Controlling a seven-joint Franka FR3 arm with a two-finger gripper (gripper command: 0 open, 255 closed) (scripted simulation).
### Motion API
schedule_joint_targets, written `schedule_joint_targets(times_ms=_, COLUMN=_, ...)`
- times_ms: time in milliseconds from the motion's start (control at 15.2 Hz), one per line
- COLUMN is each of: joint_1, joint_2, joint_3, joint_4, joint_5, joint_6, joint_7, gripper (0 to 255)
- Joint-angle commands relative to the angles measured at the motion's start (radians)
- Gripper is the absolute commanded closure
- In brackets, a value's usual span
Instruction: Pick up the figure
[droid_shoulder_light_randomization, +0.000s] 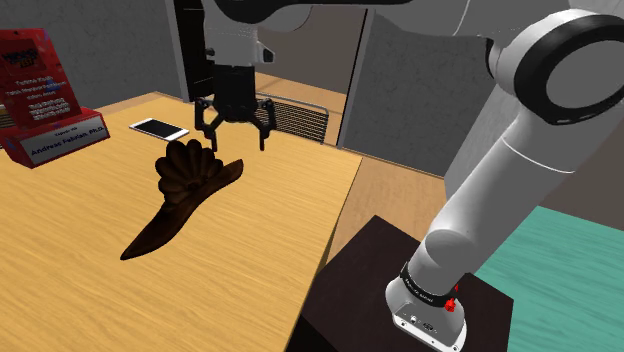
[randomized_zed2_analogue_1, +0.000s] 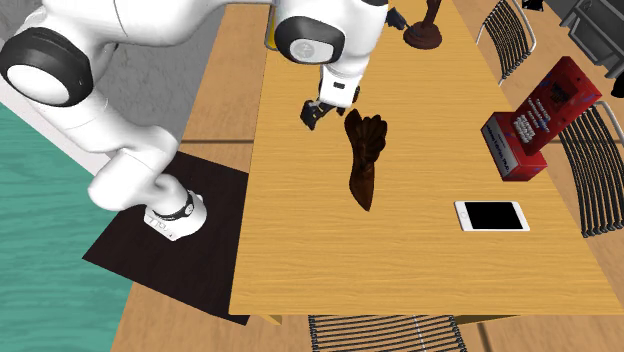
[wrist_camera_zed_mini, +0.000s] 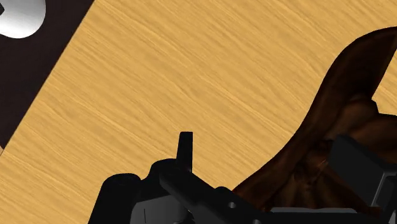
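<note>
The dark brown carved figure (droid_shoulder_light_randomization: 190, 178) lay flat on the wooden tabletop (droid_shoulder_light_randomization: 270, 250). The black tool (droid_shoulder_light_randomization: 235, 130) hung close above the figure's fan-shaped end, its fingers spread apart and clasping nothing. A white smartphone (droid_shoulder_light_randomization: 159, 129) and a red plaque (droid_shoulder_light_randomization: 45, 95) sat farther left in the shoulder view.

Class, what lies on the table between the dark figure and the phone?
Nothing; only bare table separates the figure and the phone, as seen in the second exterior view.
</note>
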Motion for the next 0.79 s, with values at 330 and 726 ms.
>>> schedule_joint_targets(times_ms=330, joint_1=0.048, joint_2=0.305, joint_3=0.033, joint_4=0.292, joint_5=-0.068, joint_6=0.031, joint_7=0.323, gripper=0)
schedule_joint_targets(times_ms=726, joint_1=0.124, joint_2=0.539, joint_3=0.008, joint_4=0.576, joint_5=-0.126, joint_6=0.005, joint_7=0.523, gripper=0)
